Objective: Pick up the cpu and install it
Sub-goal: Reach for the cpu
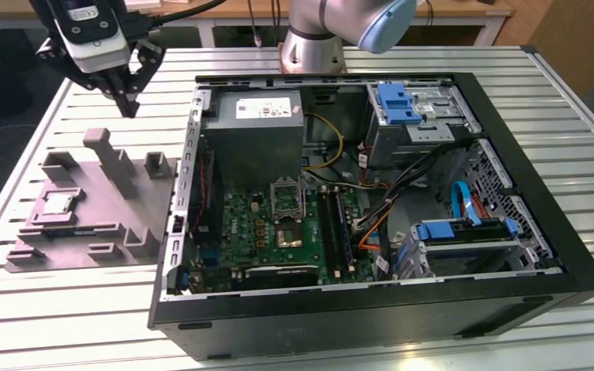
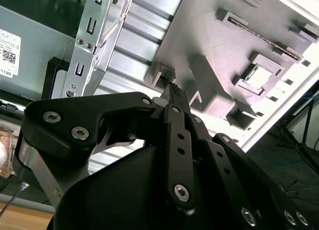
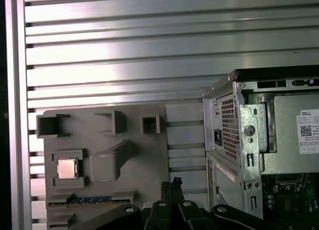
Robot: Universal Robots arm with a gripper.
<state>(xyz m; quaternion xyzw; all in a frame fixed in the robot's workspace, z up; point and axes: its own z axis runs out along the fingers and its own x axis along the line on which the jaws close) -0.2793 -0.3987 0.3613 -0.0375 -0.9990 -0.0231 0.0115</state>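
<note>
Squarely, cpu (image 3: 66, 168) in grey fixture (image 3: 149, 160)

Fixture (image 1: 111, 220) sat on bench (image 1: 70, 309), near bench edge at exterior view's left. Cpu (image 1: 58, 203) lay in fixture pocket on side toward that edge. Computer case (image 1: 380, 309) stood just beside fixture, on exterior view's right; motherboard (image 1: 266, 232) lay inside it. My gripper (image 1: 129, 110) hung over fixture's far end, well apart from cpu.
</note>
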